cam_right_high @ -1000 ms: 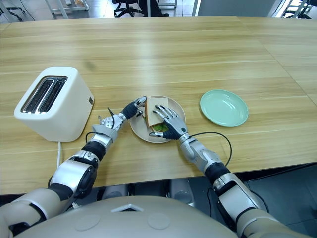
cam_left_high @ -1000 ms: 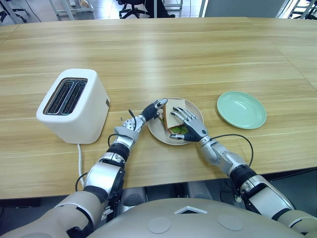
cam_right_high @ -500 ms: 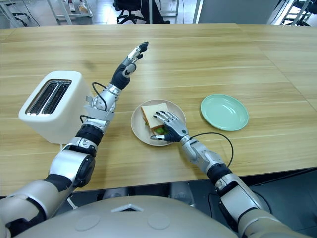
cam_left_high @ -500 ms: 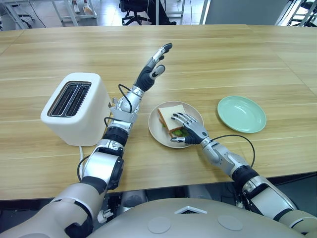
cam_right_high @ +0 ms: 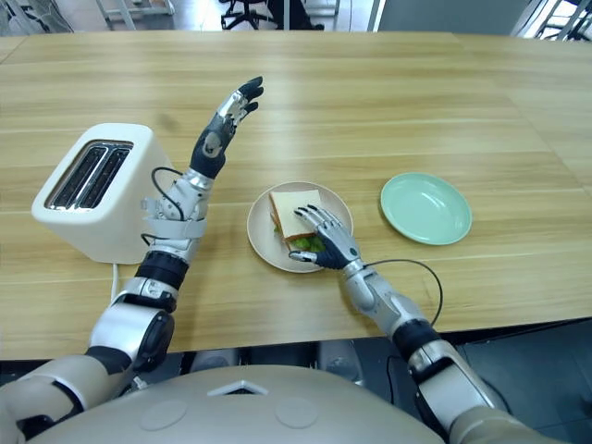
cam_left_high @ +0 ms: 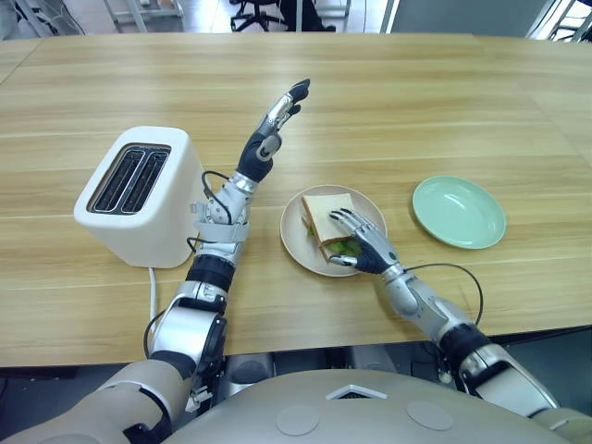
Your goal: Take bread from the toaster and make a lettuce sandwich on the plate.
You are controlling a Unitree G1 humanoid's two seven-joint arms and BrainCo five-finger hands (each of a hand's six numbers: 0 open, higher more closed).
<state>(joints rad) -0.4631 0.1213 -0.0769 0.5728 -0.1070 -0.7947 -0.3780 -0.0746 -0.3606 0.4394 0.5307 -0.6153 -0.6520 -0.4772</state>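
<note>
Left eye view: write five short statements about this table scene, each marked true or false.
1. The white-bread sandwich lies on the round beige plate. True.
2. The round pale green plate holds a bread slice. False: it is empty.
3. The left robot hand is up in the air, fingers outstretched, holding nothing. True.
4. The right robot hand rests on the white box-shaped toaster. False: it rests on the sandwich.
5. The toaster stands right of both plates. False: it stands left of them.
</note>
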